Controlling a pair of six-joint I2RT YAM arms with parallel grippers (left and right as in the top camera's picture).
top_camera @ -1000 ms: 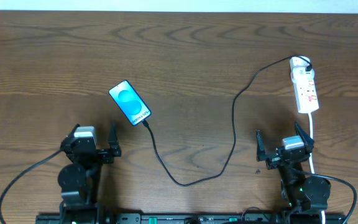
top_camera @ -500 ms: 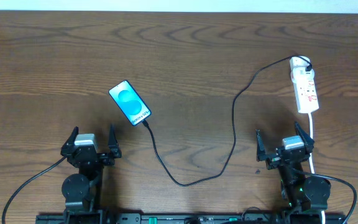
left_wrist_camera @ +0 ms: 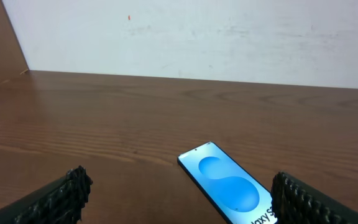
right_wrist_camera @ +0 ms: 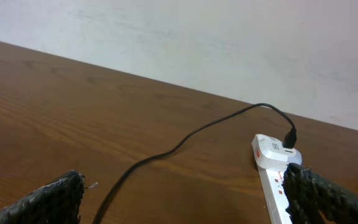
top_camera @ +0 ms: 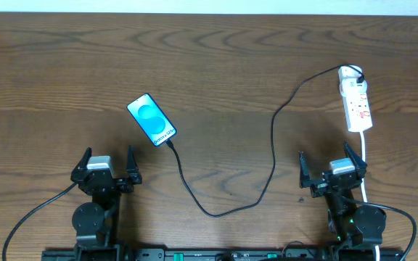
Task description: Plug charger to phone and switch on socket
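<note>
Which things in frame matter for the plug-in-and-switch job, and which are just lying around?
Job:
- phone
- charger, its plug at the socket's far end
- socket

Not part of it:
- white cord trailing from the socket
- table itself

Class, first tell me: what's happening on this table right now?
Nothing is being handled. The left gripper and the right gripper both sit open near the front edge of the table, holding nothing. The phone lies screen up, and the charger runs from its lower end to the far end of the socket. Whether the socket is switched on cannot be told.
</note>
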